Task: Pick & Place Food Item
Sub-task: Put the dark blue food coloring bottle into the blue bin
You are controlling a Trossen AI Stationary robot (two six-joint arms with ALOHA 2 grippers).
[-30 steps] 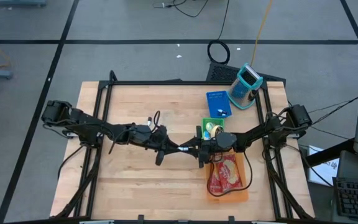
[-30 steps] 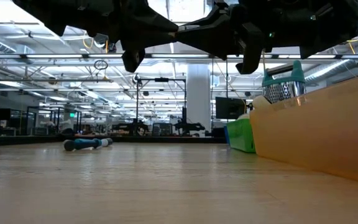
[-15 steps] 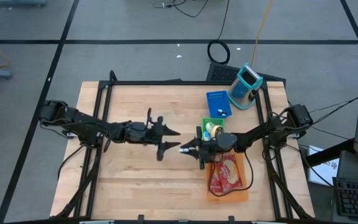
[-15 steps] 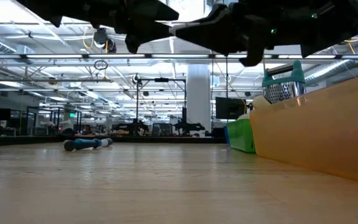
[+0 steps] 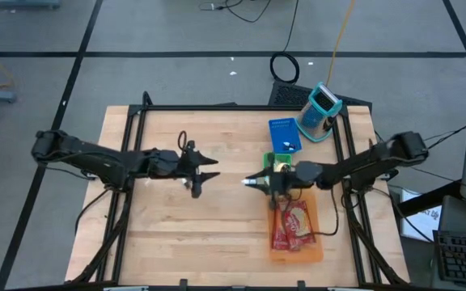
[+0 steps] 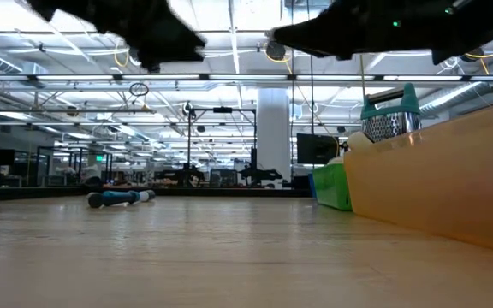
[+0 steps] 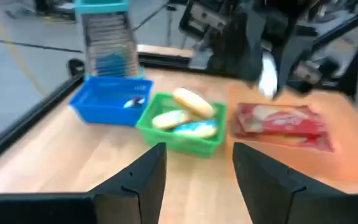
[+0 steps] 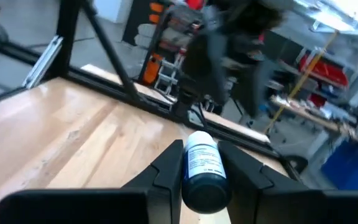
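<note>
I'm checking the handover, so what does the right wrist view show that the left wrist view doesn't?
Only the right wrist view clearly shows the right gripper shut on a small bottle with a white label. Only the left wrist view shows the blue basket, the green basket of food and the red packet. Both show the wooden table.

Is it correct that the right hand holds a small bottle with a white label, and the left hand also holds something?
Not fully. The right hand does grip the small bottle, as the right wrist view shows. But the left hand holds nothing: in the left wrist view its fingers stand apart with only the table between them.
</note>
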